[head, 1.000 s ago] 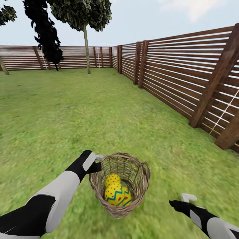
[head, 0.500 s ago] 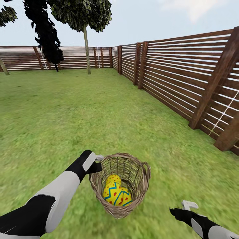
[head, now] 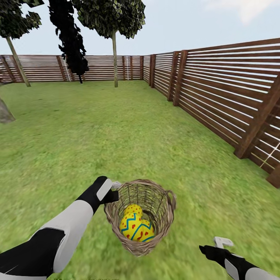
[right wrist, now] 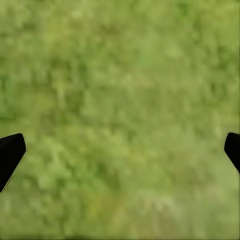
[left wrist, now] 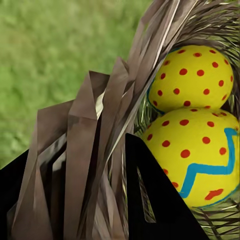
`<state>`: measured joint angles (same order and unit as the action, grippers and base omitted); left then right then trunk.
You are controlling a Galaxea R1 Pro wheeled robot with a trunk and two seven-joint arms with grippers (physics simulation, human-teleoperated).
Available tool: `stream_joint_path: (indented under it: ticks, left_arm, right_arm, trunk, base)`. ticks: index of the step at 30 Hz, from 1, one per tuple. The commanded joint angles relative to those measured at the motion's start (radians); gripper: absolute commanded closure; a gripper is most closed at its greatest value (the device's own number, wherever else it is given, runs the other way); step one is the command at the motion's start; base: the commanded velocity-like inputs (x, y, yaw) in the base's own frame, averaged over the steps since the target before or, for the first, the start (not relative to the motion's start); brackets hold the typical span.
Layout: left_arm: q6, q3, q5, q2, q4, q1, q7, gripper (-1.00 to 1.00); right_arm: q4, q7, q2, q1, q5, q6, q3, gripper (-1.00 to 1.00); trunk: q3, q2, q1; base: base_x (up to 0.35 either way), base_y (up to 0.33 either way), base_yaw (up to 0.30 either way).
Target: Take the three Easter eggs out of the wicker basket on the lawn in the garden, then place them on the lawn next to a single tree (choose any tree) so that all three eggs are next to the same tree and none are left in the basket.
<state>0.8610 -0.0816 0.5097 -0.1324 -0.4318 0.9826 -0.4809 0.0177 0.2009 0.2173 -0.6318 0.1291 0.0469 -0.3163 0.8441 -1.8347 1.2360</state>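
Observation:
The wicker basket [head: 165, 217] hangs tilted above the lawn [head: 116, 136] just in front of me. Yellow Easter eggs lie inside: one with a blue zigzag [head: 132, 228] in front and a dotted one [head: 133, 210] behind it. Whether a third lies under them I cannot tell. My left gripper [head: 113, 190] is shut on the basket's far-left rim. In the left wrist view its dark fingers [left wrist: 155, 205] straddle the woven wall [left wrist: 100, 125], with both eggs [left wrist: 192, 77] [left wrist: 195, 155] just beyond. My right gripper [head: 216, 245] hangs open over bare grass [right wrist: 120, 75] to the basket's right.
A slatted wooden fence [head: 217, 89] runs along the right side and across the far end. A thin-trunked tree [head: 115, 62], a dark-leaved tree [head: 72, 42] and a leaning one [head: 17, 58] stand at the far end. A grey shape [head: 4, 111] shows at the left edge.
The whole view has swung left, so fence and trees sit further right. The front egg has rolled a little inside the basket. The right gripper has dropped slightly.

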Motion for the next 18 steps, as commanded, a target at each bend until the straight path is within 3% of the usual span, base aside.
stream_joint_path:
  ticks: [1, 18]
  left_arm:
    - [0.000, -0.006, 0.018, 0.000, -0.001, 0.001, -0.008, 1.00]
    - [0.001, -0.006, 0.018, 0.004, -0.002, 0.001, -0.008, 1.00]
  right_arm:
    - [-0.001, 0.003, 0.001, 0.000, 0.010, 0.004, -0.009, -1.00]
    - [-0.001, 0.003, 0.000, 0.005, 0.010, 0.018, -0.008, -1.00]
  trunk:
    - [-0.002, 0.007, -0.004]
    - [-0.056, 0.126, -0.069]
  base:
    - [0.000, 0.000, 0.293]
    - [0.000, 0.000, 0.293]
